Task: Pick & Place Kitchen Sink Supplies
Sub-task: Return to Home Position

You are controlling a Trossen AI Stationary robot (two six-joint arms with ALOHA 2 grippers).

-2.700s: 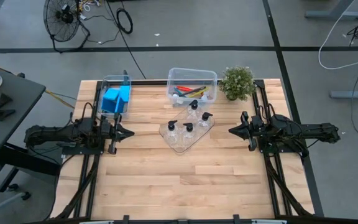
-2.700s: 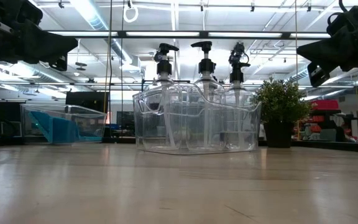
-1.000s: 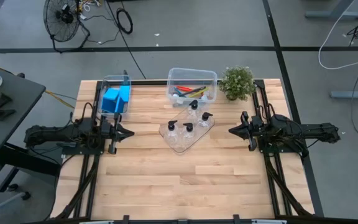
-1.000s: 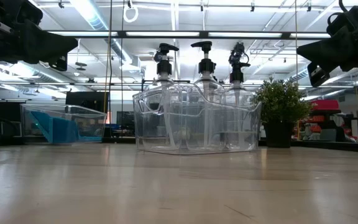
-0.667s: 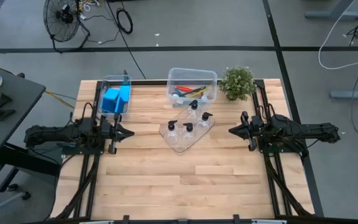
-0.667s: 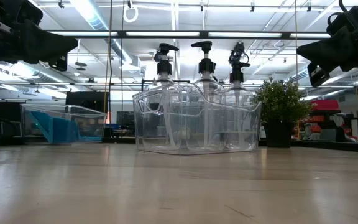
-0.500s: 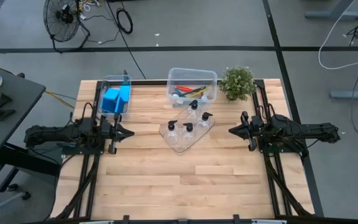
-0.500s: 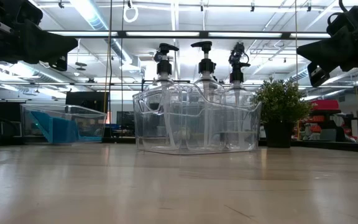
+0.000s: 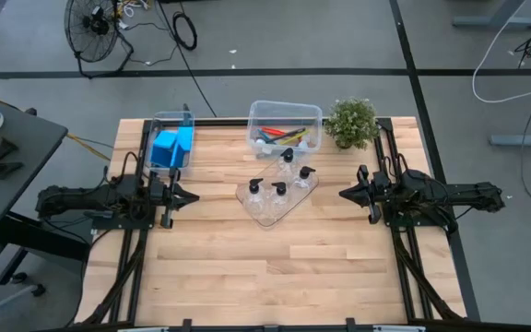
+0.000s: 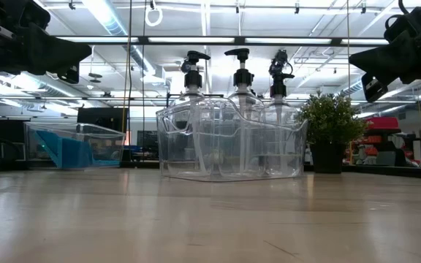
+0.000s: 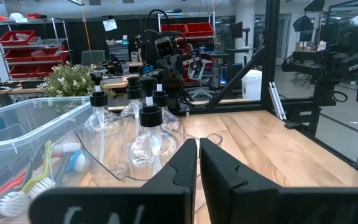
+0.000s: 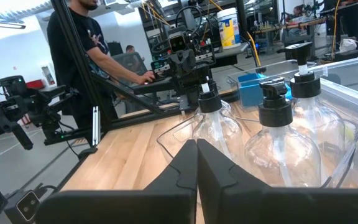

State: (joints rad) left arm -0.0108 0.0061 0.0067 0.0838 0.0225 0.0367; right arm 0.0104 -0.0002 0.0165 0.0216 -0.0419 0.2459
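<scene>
Four clear pump bottles (image 9: 279, 192) stand in the clear tray (image 9: 264, 212) at mid-table. From table height only three black pump tops rise above the tray's wall. The fourth is hidden, and the bodies show only dimly through the plastic. The brushes (image 9: 279, 135) lie in the brush bin (image 9: 286, 103), a clear tub just behind the tray. From above they are a small tangle in which red and green can be made out, but no count. The left wrist view catches at least three white bristle heads through that bin's wall, with the handles cut off at the picture's edge. The blue sponges (image 9: 169, 148) sit in the sponge bin (image 9: 173, 115), behind the tray and well off to its left. How many are stacked there I cannot tell.

The left gripper (image 11: 197, 149) hangs above the table well to the tray's left, pointing at it. Its jaws are drawn together to a thin slit and hold nothing. The right gripper (image 12: 196, 149) hangs well to the tray's right, facing it likewise, jaws pressed together and empty. Neither touches the tray or a bottle.

A potted plant (image 9: 351, 122) stands behind the tray to its right, just beside the brush bin. Beyond the left arm, a person (image 12: 79, 56) in dark clothes stands off the table, the head mostly out of the picture.
</scene>
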